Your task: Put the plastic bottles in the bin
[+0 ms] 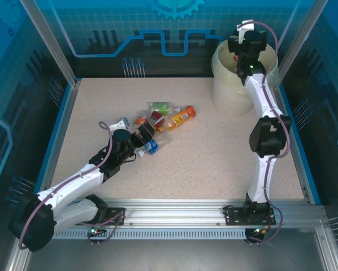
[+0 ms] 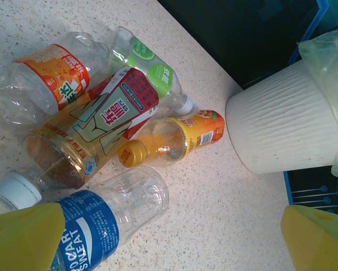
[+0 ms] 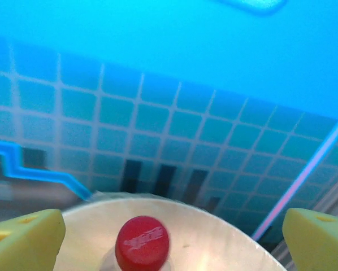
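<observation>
Several bottles (image 1: 157, 121) lay heaped on the desk (image 1: 214, 158); left pincer (image 2: 169, 240) gaped wide, empty, at the blue-label bottle (image 2: 95, 226). Best centre on its body before closing. Farther back, right pincer (image 3: 172, 226) spread wide above the bin (image 1: 228, 84), red-capped bottle (image 3: 142, 241) loose between, ungripped.

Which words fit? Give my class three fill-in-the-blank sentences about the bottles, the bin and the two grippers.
1. The bottle below the open right gripper has a ____ cap.
2. The open left gripper hovers beside a clear bottle with a ____ label.
3. The ribbed bin is coloured ____.
Missing words: red; blue; white.
</observation>
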### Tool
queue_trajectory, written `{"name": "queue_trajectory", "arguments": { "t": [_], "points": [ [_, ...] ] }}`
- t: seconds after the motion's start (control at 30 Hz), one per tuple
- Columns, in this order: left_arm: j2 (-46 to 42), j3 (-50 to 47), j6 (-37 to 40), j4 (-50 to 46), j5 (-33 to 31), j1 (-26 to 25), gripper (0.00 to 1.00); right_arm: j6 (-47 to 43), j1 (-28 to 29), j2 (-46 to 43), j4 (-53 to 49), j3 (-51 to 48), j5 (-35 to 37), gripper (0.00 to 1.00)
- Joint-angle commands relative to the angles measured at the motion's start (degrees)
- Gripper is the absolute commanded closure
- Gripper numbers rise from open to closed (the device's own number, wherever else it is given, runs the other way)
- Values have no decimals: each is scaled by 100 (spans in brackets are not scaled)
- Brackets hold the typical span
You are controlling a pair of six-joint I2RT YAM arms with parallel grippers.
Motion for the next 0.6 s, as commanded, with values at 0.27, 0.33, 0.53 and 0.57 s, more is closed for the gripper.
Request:
{"name": "queue_trajectory", "arguments": {
  "t": [0.27, 0.33, 0.53, 0.57],
  "points": [
    [80, 54, 150, -31, 50, 62, 1, 1707, -195, -457, -2421, 745, -1671, 0],
    [108, 102, 183, -114, 96, 60, 1, 2019, -253, -361, -2806, 936, -1859, 0],
    [320, 423, 391, -549, 383, 58, 1, 2212, -252, -1, -3348, 1156, -1326, 0],
    [358, 453, 405, -563, 419, 60, 1, 2236, -249, 109, -3428, 1277, -1262, 0]
  ]
}}
